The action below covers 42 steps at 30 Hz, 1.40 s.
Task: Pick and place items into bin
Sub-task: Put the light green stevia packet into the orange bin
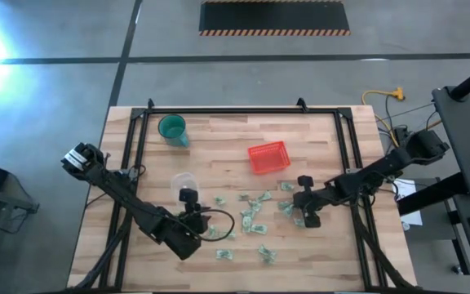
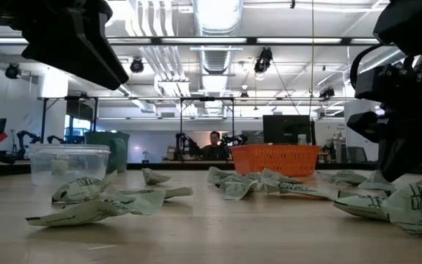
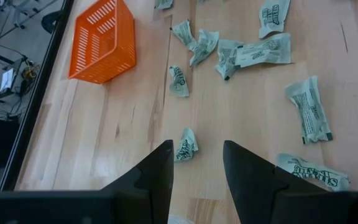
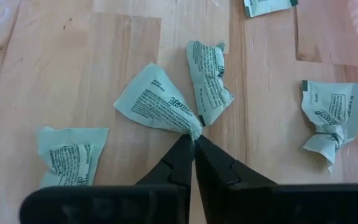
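Several pale green and white crumpled packets, the items (image 1: 255, 216), lie scattered on the wooden table. The red basket (image 1: 268, 157), the bin, stands behind them toward the far side and also shows in the left wrist view (image 3: 101, 40). At the right of the scatter, my right gripper (image 4: 193, 140) (image 1: 300, 217) is shut on one packet (image 4: 157, 99). My left gripper (image 3: 197, 149) (image 1: 188, 198) hangs open above the table at the left of the scatter. A small packet (image 3: 186, 144) shows on the table between its fingers, untouched. My right gripper pinches the packet's twisted, gathered end (image 4: 194, 129) between its two fingertips. The fingers slant down at it from the table's right side. The packet's wide flat part (image 4: 151, 98) lies on the table beyond the fingertips.
A teal cup (image 1: 172, 128) stands at the far left of the table. A clear plastic tub (image 1: 184, 181) sits just beyond my left gripper. More packets (image 4: 211, 81) (image 4: 331, 115) (image 4: 67, 152) lie close around the held one. A black frame (image 1: 243, 112) borders the tabletop.
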{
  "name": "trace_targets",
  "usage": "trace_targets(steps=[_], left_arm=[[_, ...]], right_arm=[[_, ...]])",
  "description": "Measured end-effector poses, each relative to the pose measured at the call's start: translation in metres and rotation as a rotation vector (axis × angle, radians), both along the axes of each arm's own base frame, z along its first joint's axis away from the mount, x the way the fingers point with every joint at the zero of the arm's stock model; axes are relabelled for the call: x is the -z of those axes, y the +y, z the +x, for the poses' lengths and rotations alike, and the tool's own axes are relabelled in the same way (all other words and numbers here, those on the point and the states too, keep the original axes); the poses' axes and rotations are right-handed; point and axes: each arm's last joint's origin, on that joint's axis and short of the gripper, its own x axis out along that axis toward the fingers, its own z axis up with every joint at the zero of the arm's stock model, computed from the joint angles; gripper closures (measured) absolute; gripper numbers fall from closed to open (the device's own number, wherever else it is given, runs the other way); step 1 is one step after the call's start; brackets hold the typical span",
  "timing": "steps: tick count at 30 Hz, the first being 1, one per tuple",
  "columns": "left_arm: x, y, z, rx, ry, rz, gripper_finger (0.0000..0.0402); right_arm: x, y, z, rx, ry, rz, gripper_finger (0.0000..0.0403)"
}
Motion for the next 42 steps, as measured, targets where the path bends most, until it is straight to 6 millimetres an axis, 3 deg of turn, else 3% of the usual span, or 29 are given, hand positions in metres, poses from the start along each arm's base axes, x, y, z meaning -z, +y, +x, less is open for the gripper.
trace_targets(steps=[8,18,31,36,42], left_arm=[[0.0,0.0,0.0,0.0,0.0,0.0,0.0278],[0.0,0.001,0.0,-0.002,0.0,0.002,0.0278],[0.0,0.001,0.001,-0.005,-0.006,0.011,0.0278],[0.0,0.001,0.001,-0.006,-0.006,0.012,0.0278],[0.0,0.001,0.001,-0.006,-0.006,0.012,0.0278]], right_arm=[[-0.004,0.001,0.003,-0.039,-0.016,-0.025,0.0394],[-0.023,0.0,0.001,-0.071,-0.111,-0.045,0.0394],[-0.065,-0.015,0.0,0.132,-0.368,-0.438,0.0394],[-0.081,-0.027,0.01,0.183,-0.389,-0.506,0.0394],[-0.082,-0.056,0.025,0.262,-0.312,-0.563,0.0394]])
